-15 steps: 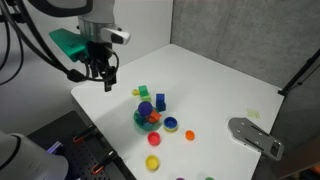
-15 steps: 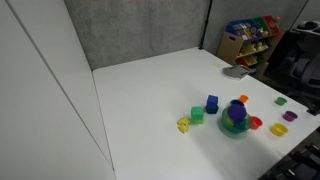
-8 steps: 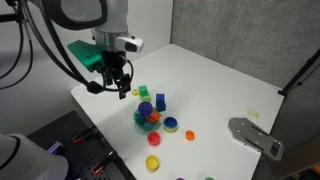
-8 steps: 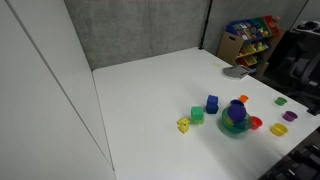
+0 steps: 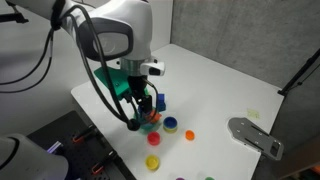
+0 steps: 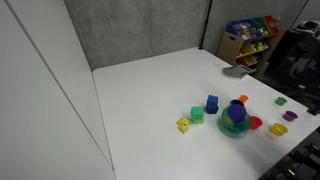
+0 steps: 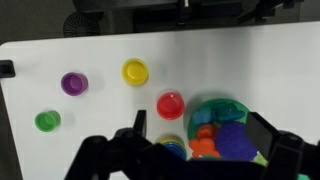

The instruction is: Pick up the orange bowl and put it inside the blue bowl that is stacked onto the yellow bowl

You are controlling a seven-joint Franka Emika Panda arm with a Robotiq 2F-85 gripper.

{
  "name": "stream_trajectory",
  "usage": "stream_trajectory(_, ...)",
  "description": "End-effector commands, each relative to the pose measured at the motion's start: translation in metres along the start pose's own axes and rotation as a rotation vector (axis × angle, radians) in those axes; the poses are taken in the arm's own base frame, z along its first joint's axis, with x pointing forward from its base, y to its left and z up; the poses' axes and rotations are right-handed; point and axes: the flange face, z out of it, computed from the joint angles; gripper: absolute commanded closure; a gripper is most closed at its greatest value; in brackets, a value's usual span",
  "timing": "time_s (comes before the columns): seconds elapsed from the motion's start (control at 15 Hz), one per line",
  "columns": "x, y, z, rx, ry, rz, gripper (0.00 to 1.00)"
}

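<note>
Grey panels back a white tabletop [image 5: 225, 80] with small toys clustered toward its near edge. Over that cluster the end effector [image 5: 140, 110] hangs from the arm. Its fingers [image 7: 137, 126] stand wide apart in the wrist view, one to each side of the teal bowl [image 7: 225, 108]. That bowl is heaped with small pieces, purple, orange and blue among them.

In an exterior view the blue bowl [image 5: 171, 123] sits just right of the teal bowl. It is nested in the yellow bowl [image 5: 171, 129], which shows only as a yellow-green rim. The orange bowl [image 5: 189, 134] lies on the tabletop right of that pair and a little nearer. It is close to the pair but apart from it, and clear of the fingers.

In the wrist view a red bowl [image 7: 171, 104] rests just beside the teal bowl. Farther out come a plain yellow bowl [image 7: 135, 71], a purple bowl [image 7: 74, 83] and a green bowl [image 7: 47, 121], each standing apart on the tabletop.

In an exterior view two stacks of blocks and a knobbly toy stand left of the teal bowl: two blue blocks [image 6: 212, 103], a green block [image 6: 197, 115] on a yellow-green one, and the yellow toy.
</note>
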Motion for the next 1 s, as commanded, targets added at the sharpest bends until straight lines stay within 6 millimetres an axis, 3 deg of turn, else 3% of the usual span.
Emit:
stream_trajectory(0.0,0.023,0.029,0.022,-0.019,0.038,0.011,0.0)
stream_trajectory(0.4,0.053,0.055,0.051,-0.048,0.082,0.074,0.0)
stream_trajectory(0.47,0.041,0.045,0.049,-0.02,0.079,0.068,0.0)
stream_trajectory(0.73,0.05,0.051,0.055,-0.029,0.072,0.071,0.0)
stream_trajectory(0.93,0.062,0.058,0.074,-0.029,0.041,0.093,0.0)
